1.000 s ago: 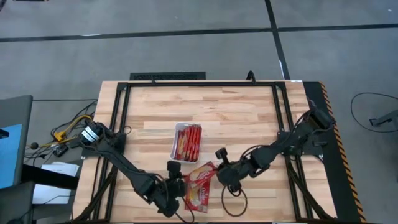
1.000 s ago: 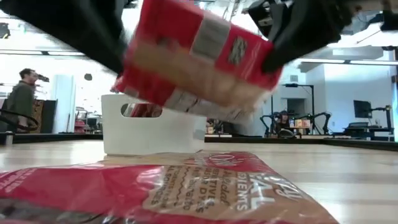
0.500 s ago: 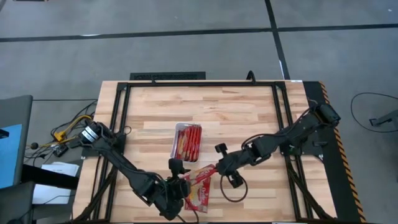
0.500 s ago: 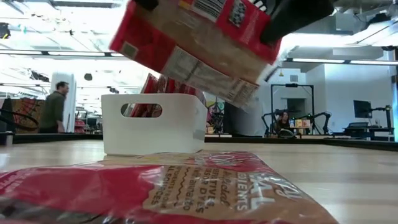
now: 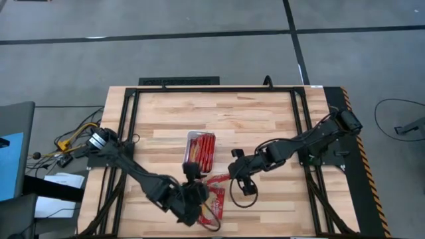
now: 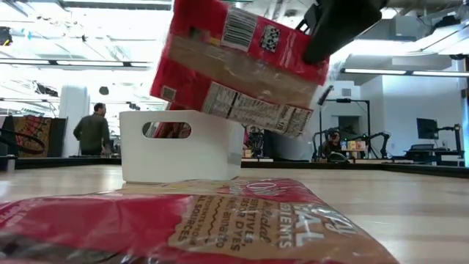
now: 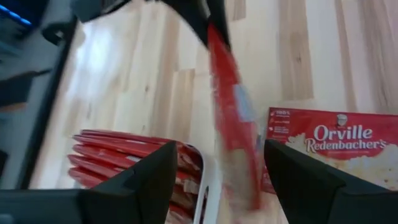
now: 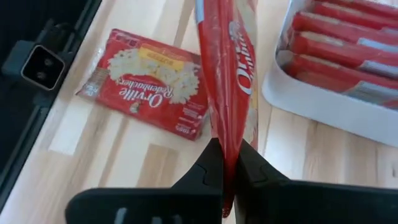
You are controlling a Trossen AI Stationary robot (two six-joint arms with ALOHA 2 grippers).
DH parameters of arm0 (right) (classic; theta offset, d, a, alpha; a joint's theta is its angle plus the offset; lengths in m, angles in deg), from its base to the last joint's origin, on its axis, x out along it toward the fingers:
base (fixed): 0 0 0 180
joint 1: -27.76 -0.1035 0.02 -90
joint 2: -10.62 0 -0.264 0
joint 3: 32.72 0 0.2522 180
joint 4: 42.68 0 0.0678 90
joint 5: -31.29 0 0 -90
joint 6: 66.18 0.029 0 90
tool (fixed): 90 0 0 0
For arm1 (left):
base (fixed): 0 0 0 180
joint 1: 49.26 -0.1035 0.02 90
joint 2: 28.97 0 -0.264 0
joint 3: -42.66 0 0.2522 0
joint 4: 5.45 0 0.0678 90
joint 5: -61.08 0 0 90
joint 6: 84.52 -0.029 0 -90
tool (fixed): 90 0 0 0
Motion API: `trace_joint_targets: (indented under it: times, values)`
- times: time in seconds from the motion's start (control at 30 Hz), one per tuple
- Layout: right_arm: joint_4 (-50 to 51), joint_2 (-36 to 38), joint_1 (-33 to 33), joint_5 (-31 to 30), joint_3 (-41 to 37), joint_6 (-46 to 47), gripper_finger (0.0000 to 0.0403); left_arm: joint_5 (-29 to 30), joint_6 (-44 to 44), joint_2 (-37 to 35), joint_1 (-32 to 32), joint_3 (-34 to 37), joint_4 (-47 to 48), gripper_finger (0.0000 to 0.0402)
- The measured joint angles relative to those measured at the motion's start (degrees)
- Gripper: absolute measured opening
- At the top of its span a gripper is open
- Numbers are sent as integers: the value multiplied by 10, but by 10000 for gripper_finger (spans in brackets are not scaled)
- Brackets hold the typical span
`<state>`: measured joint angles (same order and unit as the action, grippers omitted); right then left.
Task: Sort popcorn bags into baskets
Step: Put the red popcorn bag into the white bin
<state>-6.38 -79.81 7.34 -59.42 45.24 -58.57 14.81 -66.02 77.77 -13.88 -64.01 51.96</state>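
Pincer on my right arm [image 8: 225, 163] is clenched on one edge of a bag [image 8: 229, 74] hanging edge-on beside the basket [image 8: 323, 102]; light, floppy and slick, it wants an edge grip, while my left pincer [image 7: 217, 168] stands released

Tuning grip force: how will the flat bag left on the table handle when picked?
Probably light and flexible: the held bag hangs from the right gripper pinching one edge. The table bag lies flat, so likely hard to get under. Its film looks glossy, maybe slippery.
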Motion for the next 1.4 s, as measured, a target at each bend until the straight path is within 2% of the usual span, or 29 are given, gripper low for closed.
trace_joint_targets:
  times: [0.2, 0.43, 0.63, 0.8, 0.9, 1.13, 1.3, 1.4]
  values:
    - [-4, 0, -14, 8, 3, -3, 12, -79, -8, 0, -24, 0, -2, 210]
    - [-5, 0, -17, 8, 3, -8, 12, -184, -19, 0, -41, 0, -8, 131]
    - [-13, 0, -17, 8, 3, -16, 13, -196, -30, 0, -49, 0, -11, 81]
    - [-16, 0, -17, 8, 2, -19, 18, -201, -30, 0, -55, 0, -10, 15]
    - [-25, 0, -17, 7, 2, -35, 43, -202, -21, 0, -55, 0, -10, 11]
    - [-66, 0, -17, 5, 3, -47, 134, -203, -11, -13, -36, 1, -7, 4]
    - [-93, 0, -16, 3, 3, -46, 186, -175, 9, -39, -14, 1, 1, 3]
    - [-93, 7, -17, -35, 2, -42, 202, -144, 34, -55, 0, 1, 24, 2]
